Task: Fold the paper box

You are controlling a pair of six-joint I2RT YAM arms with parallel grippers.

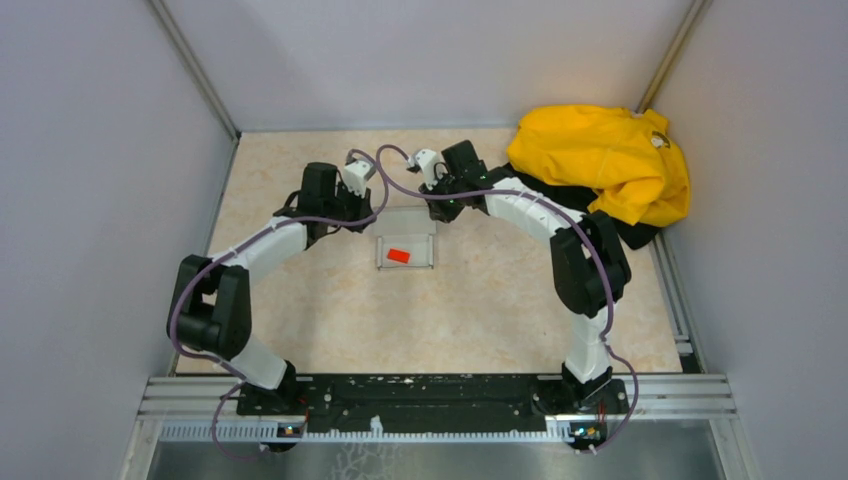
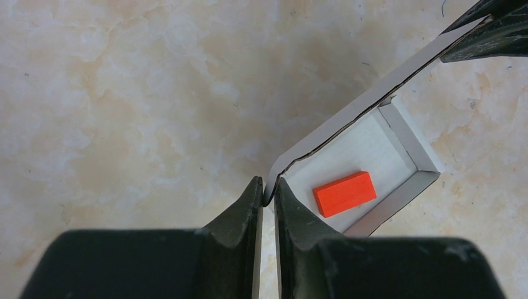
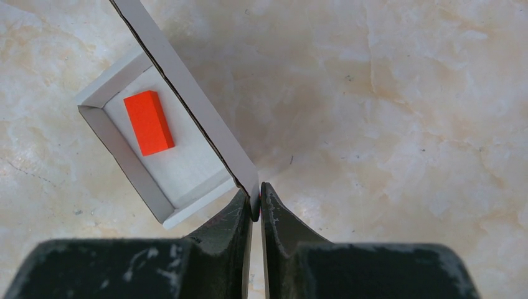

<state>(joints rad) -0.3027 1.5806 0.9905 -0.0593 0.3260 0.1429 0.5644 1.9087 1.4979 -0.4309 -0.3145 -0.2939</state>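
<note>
The paper box [image 1: 424,247] lies as a shallow open tray at the table's middle, its lid flap [image 1: 405,218] raised along the far side. A small red block [image 1: 398,255] rests inside. My left gripper [image 1: 372,213] pinches the flap's left corner; in the left wrist view the jaws [image 2: 268,187] are shut on the card edge beside the tray [image 2: 398,196] and block [image 2: 344,193]. My right gripper [image 1: 437,208] pinches the other corner; in the right wrist view it [image 3: 256,197] is shut on the flap [image 3: 199,106], with the tray [image 3: 187,163] and block [image 3: 148,122] to its left.
A yellow garment [image 1: 600,160] is heaped at the back right corner over something black [image 1: 632,233]. Grey walls enclose the marbled table [image 1: 480,310] on three sides. The arms' base rail [image 1: 440,392] runs along the near edge.
</note>
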